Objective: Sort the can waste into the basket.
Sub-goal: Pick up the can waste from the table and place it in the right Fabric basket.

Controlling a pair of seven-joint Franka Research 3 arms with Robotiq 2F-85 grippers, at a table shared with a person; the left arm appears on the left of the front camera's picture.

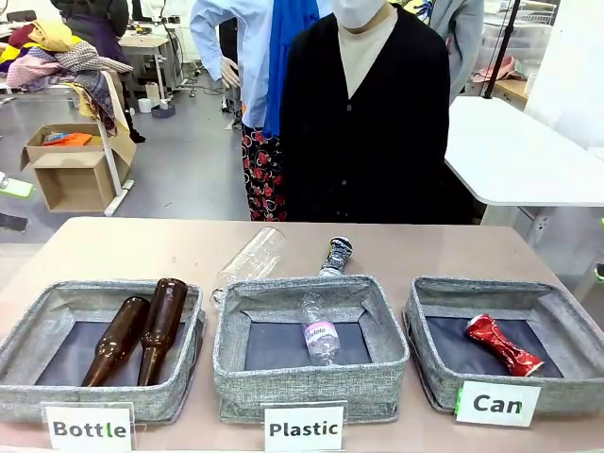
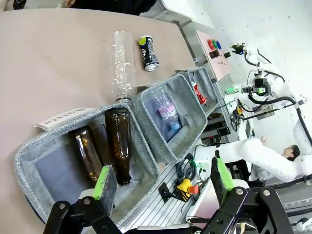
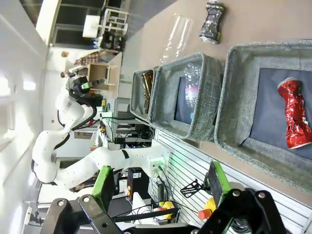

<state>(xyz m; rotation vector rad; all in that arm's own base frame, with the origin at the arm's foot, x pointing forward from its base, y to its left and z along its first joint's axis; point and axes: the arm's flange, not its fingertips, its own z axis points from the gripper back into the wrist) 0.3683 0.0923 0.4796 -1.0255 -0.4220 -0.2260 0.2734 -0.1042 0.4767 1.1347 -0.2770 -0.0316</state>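
Observation:
The red crushed can (image 1: 503,344) lies inside the grey basket (image 1: 491,286) fronted by the "Can" card, at the right. The black crushed can (image 1: 335,255) lies on the table behind the middle bin. From the left wrist, the black can (image 2: 148,52) and the red can (image 2: 199,94) in the far basket (image 2: 207,80) both show beyond my left gripper (image 2: 163,180), which is open and holds nothing. My right gripper (image 3: 161,180) is also open and holds nothing, set back from the basket (image 3: 226,97) with the red can (image 3: 295,114); the black can (image 3: 213,22) lies farther off.
Two brown glass bottles (image 1: 142,335) lie in the "Bottle" bin (image 1: 28,330). A clear plastic bottle (image 1: 319,330) lies in the "Plastic" bin (image 1: 377,359), and another (image 1: 250,260) on the table beside the black can. A person in a black cardigan (image 1: 368,132) stands at the far edge.

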